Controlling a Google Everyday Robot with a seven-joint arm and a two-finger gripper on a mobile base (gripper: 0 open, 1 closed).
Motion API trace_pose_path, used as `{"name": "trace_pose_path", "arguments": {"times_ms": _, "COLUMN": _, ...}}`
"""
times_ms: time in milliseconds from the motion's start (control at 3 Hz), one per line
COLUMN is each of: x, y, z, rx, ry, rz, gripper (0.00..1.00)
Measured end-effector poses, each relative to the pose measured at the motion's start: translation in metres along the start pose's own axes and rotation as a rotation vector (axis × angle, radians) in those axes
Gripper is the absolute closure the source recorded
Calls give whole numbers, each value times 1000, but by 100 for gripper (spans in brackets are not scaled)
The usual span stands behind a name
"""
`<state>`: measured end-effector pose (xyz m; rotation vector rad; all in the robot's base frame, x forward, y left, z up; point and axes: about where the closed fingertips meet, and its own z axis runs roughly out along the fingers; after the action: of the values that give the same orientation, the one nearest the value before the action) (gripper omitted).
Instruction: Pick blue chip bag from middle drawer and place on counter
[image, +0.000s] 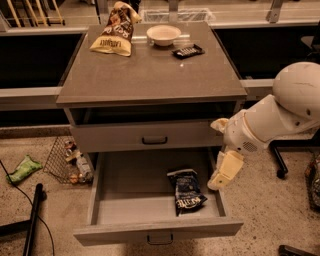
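Note:
The blue chip bag (187, 191) lies flat in the right half of the open middle drawer (157, 228), which is pulled out at the bottom of the cabinet. My gripper (222, 176) hangs from the white arm over the drawer's right wall. It is just right of the bag, a little above it, and not touching it. The counter (150, 70) is the grey top slab above the closed upper drawer front (150, 136).
On the counter's far edge sit a yellow-and-brown chip bag (114, 31), a white bowl (163, 35) and a black candy bar (187, 50). A wire basket (66, 161), a green packet (22, 169) and a black pole (32, 216) are on the floor at left.

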<state>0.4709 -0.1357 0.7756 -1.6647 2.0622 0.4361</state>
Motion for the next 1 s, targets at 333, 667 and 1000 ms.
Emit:
{"name": "trace_pose_path", "arguments": {"times_ms": 333, "x": 13, "y": 1, "z": 42, "rx": -18, "ry": -40, "rz": 38, "gripper": 0}}
{"name": "trace_pose_path", "arguments": {"times_ms": 667, "x": 34, "y": 3, "z": 111, "rx": -28, "ry": -95, "rz": 79, "gripper": 0}}
{"name": "trace_pose_path", "arguments": {"times_ms": 1000, "x": 51, "y": 2, "z": 170, "rx": -34, "ry": -121, "rz": 111, "gripper": 0}}
